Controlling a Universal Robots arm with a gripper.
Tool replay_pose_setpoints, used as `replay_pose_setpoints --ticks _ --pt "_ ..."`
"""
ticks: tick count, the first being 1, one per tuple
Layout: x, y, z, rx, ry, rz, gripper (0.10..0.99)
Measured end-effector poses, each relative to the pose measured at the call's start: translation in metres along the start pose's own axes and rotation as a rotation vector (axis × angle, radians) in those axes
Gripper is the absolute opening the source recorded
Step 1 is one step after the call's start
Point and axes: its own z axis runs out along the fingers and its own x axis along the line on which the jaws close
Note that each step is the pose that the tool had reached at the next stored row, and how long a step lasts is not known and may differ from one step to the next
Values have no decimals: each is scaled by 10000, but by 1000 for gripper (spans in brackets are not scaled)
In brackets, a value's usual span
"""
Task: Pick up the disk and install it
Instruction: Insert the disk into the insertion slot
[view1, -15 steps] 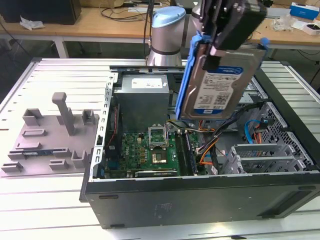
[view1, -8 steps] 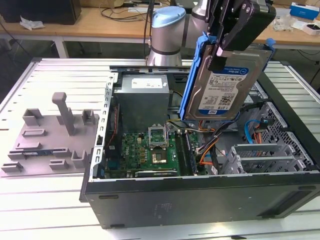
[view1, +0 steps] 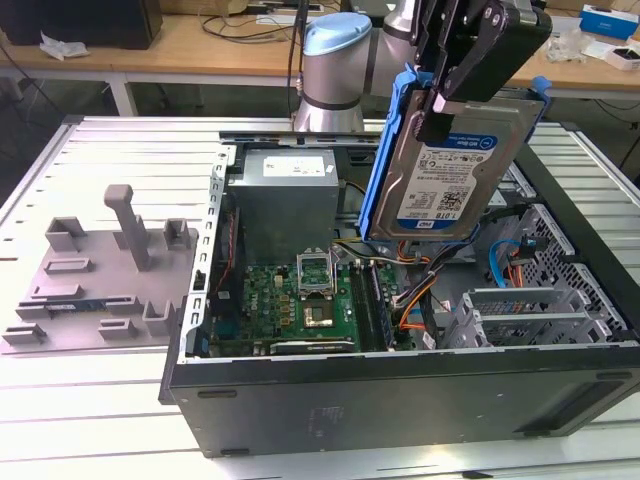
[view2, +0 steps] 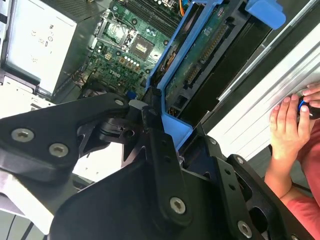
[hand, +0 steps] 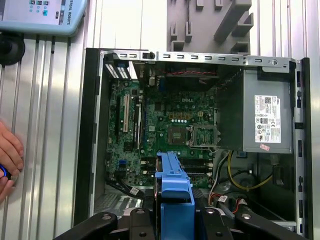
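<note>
The claw (view1: 452, 92) was closed on the disk (view1: 450, 170), its black fingers pinching the upper end from both faces, so the disk hung below it in the air. The disk sat tilted, with the label face showing in the exterior view and the circuit side (view2: 200, 55) showing in the second wrist view. Its blue frame ran around the edges and stood out just ahead of the fingers in the first wrist view.

Straight beneath the claw lay the open case (view1: 400, 390), with the board (hand: 170, 130) under the disk's low end. A bundle of cables (view1: 420, 295) lay near that low end without touching it. The grey box (view1: 285, 200) stood lower and to one side of the claw, and the metal cage (view1: 545, 300) lay below on the other side. A hand (hand: 7, 155) rested on the table outside the case, well apart from the claw.

The step looked like carrying the disk over the case, with the seating not yet done. To do it well, the grip probably needed to be firm, since only one end was held and the rest hung free. The tilt would likely need squaring to the cage before going down. A slow descent seemed wise, with the low corner clear of the cables and board. I could not tell which slot was meant.
</note>
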Motion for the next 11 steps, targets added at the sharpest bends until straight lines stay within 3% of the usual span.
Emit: replay_pose_setpoints --ticks 3,6,7,8,9,11 --pt "0 -1 0 14 -1 -2 369" --pt "0 0 1 133 4 1 369" --pt "0 0 2 246 7 0 369" --pt "8 9 3 480 -23 -1 369" --pt "27 21 6 637 -75 -3 369" --pt "94 49 19 741 -264 -16 369"
